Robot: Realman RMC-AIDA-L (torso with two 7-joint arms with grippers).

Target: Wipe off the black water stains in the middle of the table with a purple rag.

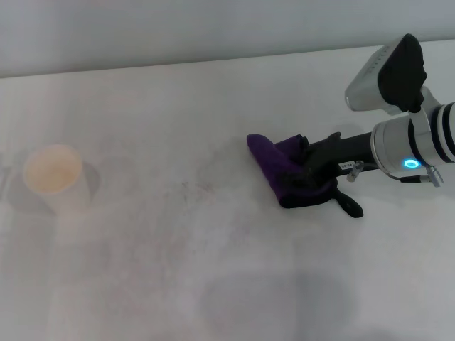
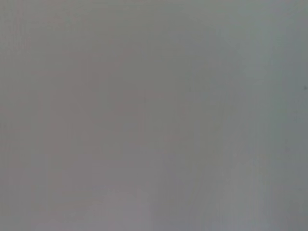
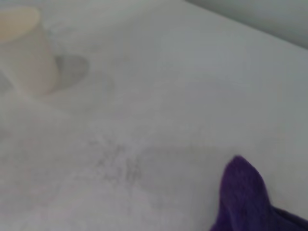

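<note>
The white table [image 1: 213, 284] fills nearly the whole head view, matte and marked by faint grey smudges [image 1: 195, 186] near its middle; no glossy black blot can be made out there. A pale wall runs along the far edge. Toward the robot's left stands a white paper cup [image 1: 55, 177], upright, its inside looking pale cream with no contents that can be told. On the right, the right gripper [image 1: 313, 170] reaches in low over the tabletop, its dark fingers opening around the purple rag [image 1: 274, 162], which lies bunched on the table with its black loop tail [image 1: 350, 204] trailing beside it. The left wrist view shows only blank grey.
</note>
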